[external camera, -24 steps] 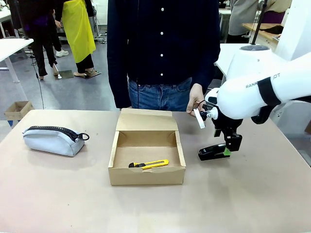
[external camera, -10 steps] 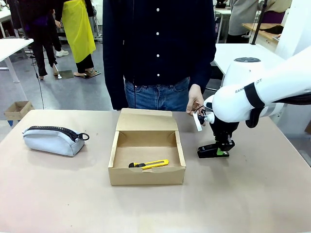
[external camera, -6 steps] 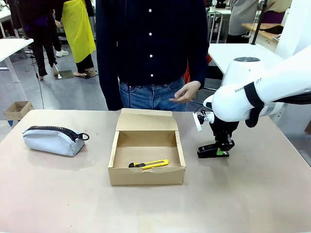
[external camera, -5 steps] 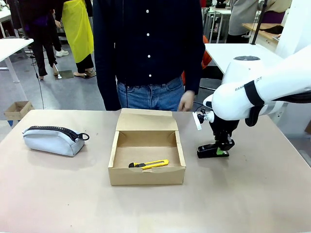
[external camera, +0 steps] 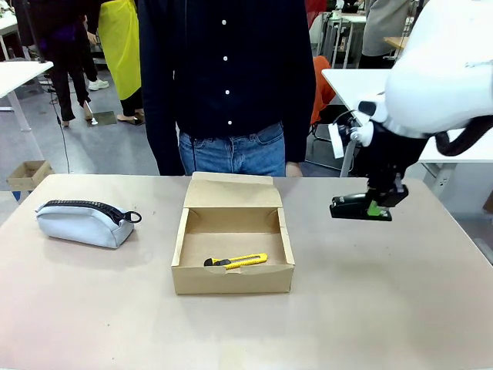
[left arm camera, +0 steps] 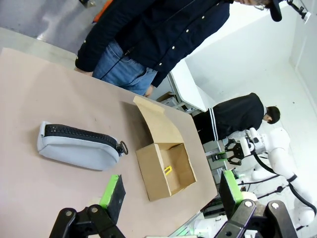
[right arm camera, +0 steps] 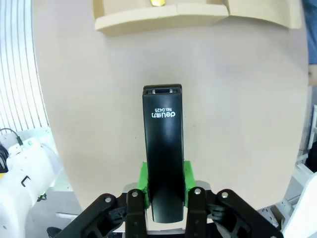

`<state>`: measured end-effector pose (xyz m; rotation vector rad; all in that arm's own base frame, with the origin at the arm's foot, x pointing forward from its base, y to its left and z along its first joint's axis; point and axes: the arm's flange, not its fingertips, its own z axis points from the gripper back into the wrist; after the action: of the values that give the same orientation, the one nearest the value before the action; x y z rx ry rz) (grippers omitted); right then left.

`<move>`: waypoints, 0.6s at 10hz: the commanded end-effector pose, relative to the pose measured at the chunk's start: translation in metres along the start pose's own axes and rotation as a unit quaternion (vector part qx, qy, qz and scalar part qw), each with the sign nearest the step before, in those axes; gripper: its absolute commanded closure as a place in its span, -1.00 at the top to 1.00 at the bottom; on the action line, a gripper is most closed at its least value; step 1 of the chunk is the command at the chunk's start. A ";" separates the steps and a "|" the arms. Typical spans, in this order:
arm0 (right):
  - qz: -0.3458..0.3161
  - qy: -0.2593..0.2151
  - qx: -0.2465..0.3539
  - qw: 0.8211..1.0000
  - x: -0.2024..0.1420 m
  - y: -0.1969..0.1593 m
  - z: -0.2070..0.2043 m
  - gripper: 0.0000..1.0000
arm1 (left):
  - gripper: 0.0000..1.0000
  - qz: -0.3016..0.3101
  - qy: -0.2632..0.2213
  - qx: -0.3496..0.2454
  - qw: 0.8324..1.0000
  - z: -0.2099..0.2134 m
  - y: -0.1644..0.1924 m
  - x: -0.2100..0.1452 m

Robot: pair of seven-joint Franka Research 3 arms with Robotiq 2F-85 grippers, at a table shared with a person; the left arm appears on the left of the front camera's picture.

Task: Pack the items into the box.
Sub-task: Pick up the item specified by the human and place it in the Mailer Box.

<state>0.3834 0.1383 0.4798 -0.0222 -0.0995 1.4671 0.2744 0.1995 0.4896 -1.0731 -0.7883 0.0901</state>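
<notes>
Where the front view looks across the tan table (external camera: 370, 308), a person in a dark shirt and jeans stands at the far edge, with other people and white tables in the room behind. The box (external camera: 231, 279) sits mid-table, its lid flap laid back toward the person. The yellow knife (external camera: 236, 261) lies inside it, near the front wall. A grey pouch (external camera: 83, 222) lies well to the left. The black stapler (external camera: 347, 206) hangs level in the air right of the box, clear of the table. The right hand (external camera: 375, 208) clamps its rear end, and that arm reaches down from the upper right.

From the left wrist, the left hand (left arm camera: 172, 191) hangs high over the table, jaws wide apart with nothing between them, the pouch and box below.

From the right wrist, the hand squeezes the stapler's flanks from both sides. White print marks the stapler's top, bare table lies beneath, and the box sits beyond its nose.
</notes>
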 end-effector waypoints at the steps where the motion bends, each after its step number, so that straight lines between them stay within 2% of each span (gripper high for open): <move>1: 0.009 0.002 0.009 1.000 0.004 -0.012 -0.019 -0.71 | 1.00 -0.008 -0.008 -0.010 1.000 -0.001 0.000 0.000; 5: 0.009 0.002 0.009 1.000 0.004 -0.012 -0.019 -0.71 | 1.00 -0.008 -0.008 -0.010 1.000 -0.001 0.000 0.000; 6: 0.006 0.003 0.019 1.000 0.003 -0.007 -0.022 -0.37 | 1.00 -0.008 -0.008 -0.010 1.000 -0.001 0.000 0.000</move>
<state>0.3940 0.1425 0.4551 0.0064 -0.0620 1.4798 0.2745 0.1995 0.4894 -1.0733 -0.7879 0.0905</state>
